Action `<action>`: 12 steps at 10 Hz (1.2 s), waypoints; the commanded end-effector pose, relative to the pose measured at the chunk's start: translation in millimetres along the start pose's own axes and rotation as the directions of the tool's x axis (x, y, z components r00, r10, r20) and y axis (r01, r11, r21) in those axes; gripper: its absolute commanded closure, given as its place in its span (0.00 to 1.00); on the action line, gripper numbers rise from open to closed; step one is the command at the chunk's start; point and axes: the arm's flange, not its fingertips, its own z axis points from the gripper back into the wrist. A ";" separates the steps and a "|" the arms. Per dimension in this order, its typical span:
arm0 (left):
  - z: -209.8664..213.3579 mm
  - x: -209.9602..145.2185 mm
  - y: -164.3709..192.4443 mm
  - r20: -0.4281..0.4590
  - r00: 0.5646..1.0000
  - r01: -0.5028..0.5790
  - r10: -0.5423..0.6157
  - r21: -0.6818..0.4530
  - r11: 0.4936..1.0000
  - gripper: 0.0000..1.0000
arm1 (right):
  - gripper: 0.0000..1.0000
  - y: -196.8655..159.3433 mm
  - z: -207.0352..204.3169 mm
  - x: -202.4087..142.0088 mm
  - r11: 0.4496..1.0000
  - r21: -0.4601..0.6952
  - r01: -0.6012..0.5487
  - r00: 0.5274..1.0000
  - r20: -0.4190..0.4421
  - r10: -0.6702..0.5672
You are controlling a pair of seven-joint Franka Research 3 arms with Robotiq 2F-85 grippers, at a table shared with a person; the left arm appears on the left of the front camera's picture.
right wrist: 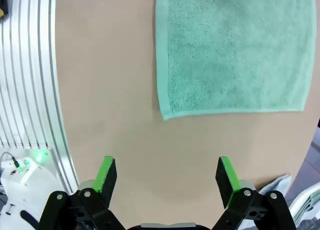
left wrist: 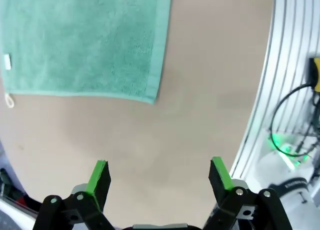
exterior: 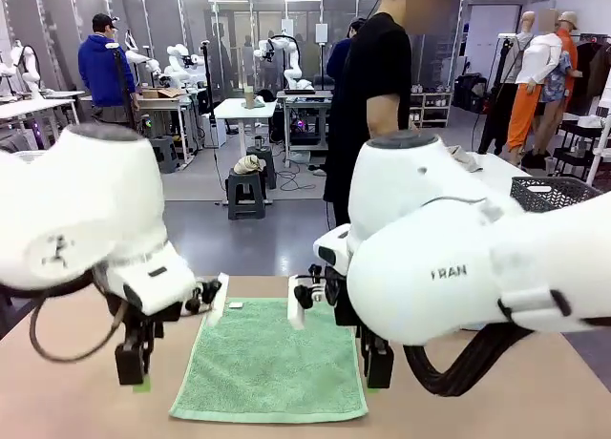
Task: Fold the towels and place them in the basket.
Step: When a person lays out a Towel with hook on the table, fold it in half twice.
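Observation:
The mint green towel (exterior: 267,363) lies spread flat on the tan table, its small white label (exterior: 235,305) at the far left corner. My left gripper (exterior: 134,377) hangs open just off the towel's left edge, above bare table. In the left wrist view the towel (left wrist: 85,40) is ahead of the open left gripper (left wrist: 160,172). My right gripper (exterior: 377,380) stands open beside the towel's right edge. The right wrist view shows the towel (right wrist: 235,50) beyond the open right gripper (right wrist: 167,172), and a pale blue-grey cloth edge (right wrist: 279,184) at the lower right. The dark mesh basket (exterior: 554,193) stands at the far right.
A person in a black shirt (exterior: 377,76) stands at the far side of the table. The table's metal rail (right wrist: 30,90) runs along the robot's side. Bare tabletop (left wrist: 200,115) lies on both sides of the towel.

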 end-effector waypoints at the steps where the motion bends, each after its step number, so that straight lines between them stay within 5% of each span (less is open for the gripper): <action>1: -27.1 3.1 -5.8 0.064 0.996 0.053 -0.058 0.073 0.996 0.00 | 0.00 -1.6 -27.2 6.2 0.998 -0.024 -0.054 0.998 0.022 0.055; 6: -64.2 10.4 -11.4 0.106 0.992 0.055 -0.062 0.067 0.996 0.00 | 0.00 9.0 -70.3 11.9 0.999 0.020 -0.043 0.998 0.053 0.042; 12: -62.5 16.9 1.4 0.099 0.994 0.050 -0.055 0.054 0.997 0.00 | 0.00 3.1 -67.1 9.9 0.998 0.039 -0.051 0.999 0.001 0.051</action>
